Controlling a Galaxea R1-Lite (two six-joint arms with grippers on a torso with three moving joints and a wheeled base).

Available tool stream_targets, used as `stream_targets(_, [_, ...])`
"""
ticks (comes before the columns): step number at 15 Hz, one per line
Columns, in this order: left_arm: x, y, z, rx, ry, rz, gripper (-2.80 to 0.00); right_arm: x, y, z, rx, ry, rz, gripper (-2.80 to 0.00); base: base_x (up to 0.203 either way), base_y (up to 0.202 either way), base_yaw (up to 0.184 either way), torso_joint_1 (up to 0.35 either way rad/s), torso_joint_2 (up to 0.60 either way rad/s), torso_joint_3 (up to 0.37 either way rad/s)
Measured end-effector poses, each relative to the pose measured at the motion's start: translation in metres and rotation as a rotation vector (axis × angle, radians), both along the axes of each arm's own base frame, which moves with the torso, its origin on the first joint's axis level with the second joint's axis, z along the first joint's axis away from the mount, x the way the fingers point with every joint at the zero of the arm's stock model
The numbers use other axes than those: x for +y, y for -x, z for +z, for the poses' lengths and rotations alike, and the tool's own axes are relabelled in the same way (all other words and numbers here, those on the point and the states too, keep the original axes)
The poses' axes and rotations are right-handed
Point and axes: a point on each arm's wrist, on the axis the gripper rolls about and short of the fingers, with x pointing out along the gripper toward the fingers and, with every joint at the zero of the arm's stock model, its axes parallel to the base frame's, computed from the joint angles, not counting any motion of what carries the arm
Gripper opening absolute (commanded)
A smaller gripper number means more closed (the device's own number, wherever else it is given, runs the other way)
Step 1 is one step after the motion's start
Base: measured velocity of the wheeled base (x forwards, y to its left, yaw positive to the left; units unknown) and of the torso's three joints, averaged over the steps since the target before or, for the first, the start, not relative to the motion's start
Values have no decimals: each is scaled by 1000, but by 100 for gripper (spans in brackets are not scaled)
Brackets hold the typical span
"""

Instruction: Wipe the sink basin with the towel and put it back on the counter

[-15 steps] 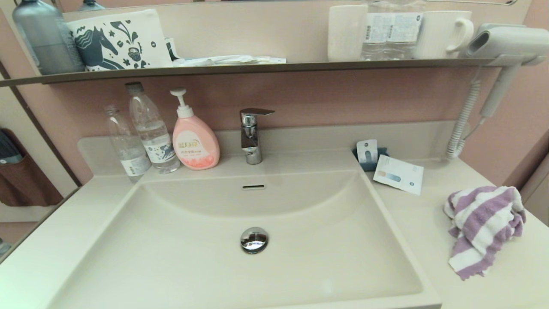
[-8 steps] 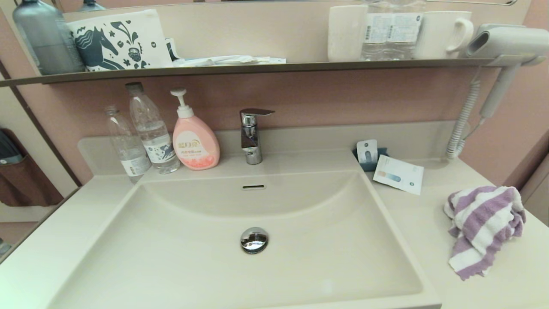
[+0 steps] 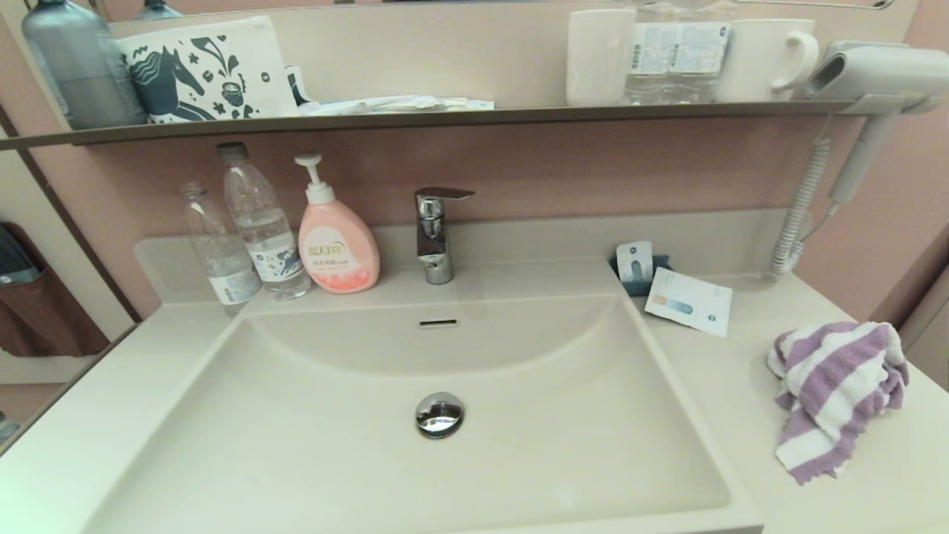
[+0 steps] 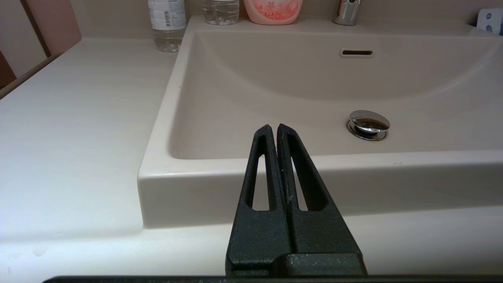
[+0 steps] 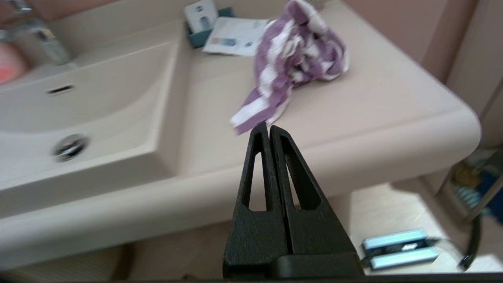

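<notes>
Purple-striped towel [image 3: 838,393] lies crumpled on counter [image 3: 712,386], long axis front-to-back; both jaws closed, empty.

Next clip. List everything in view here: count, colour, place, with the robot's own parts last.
sink basin: 1, cream, centre, empty
drain plug: 1, chrome, basin floor
counter: 1, cream, around basin
towel: 1, purple-white stripes, bunched on counter right of basin
faucet: 1, chrome, behind basin
soap dispenser: 1, pink, left of faucet
water bottles: 2, clear, left of dispenser
packets: 2, white, counter back right
shelf: 1, dark, on wall
pouch: 1, white with horse print, shelf left
mugs: 2, white, shelf right
hair dryer: 1, grey, far right
left gripper: shut, before basin's front edge
right gripper: shut, before counter near towel
</notes>
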Motion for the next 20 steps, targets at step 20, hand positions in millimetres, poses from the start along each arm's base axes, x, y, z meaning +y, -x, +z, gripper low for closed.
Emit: stream_targets(20, [0, 0, 0, 0, 0, 0, -280, -1, -64, -92, -16, 254, -15, -280, 0, 0, 0, 0, 0, 0])
